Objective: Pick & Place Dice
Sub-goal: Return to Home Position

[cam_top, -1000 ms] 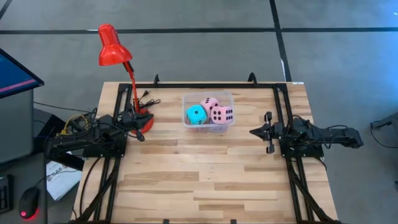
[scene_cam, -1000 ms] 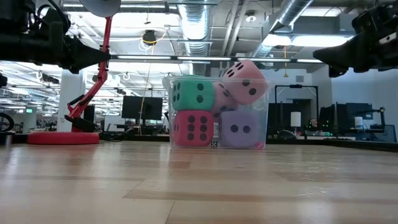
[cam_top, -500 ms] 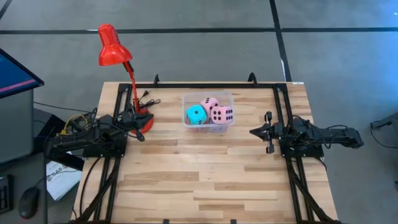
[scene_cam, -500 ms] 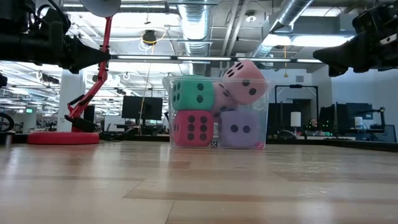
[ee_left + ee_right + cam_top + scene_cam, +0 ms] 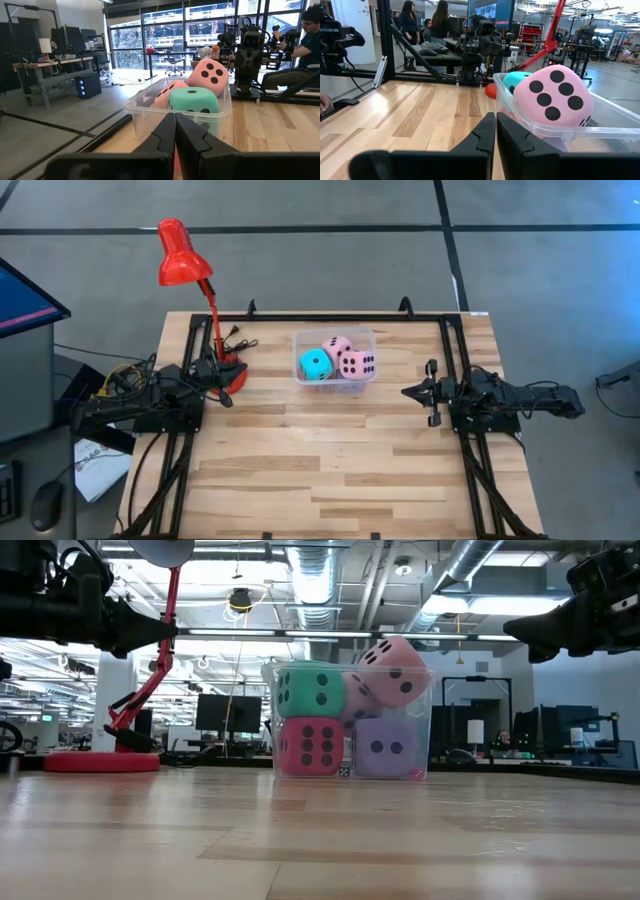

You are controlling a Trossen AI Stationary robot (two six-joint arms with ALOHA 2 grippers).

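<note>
open-plan robotics lab on an office floor: exposed ducts and pipes overhead, rows of monitors on desks beyond the wooden bench. tall windows, an office chair, people standing at a workstation, grey concrete floor marked with dark lines.

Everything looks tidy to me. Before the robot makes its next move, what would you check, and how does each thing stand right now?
1. All dice inside the bin: ok. The cyan die, pink die and second pink die are on top, with the red die and lavender die beneath.
2. Nothing in the left gripper: ok, shut and empty.
3. Nothing in the right gripper: ok, shut and empty.
4. Both grippers apart from the bin: ok, one at each side.
5. Left gripper clear of the red lamp: cannot tell, as it shows very close to the base.
</note>
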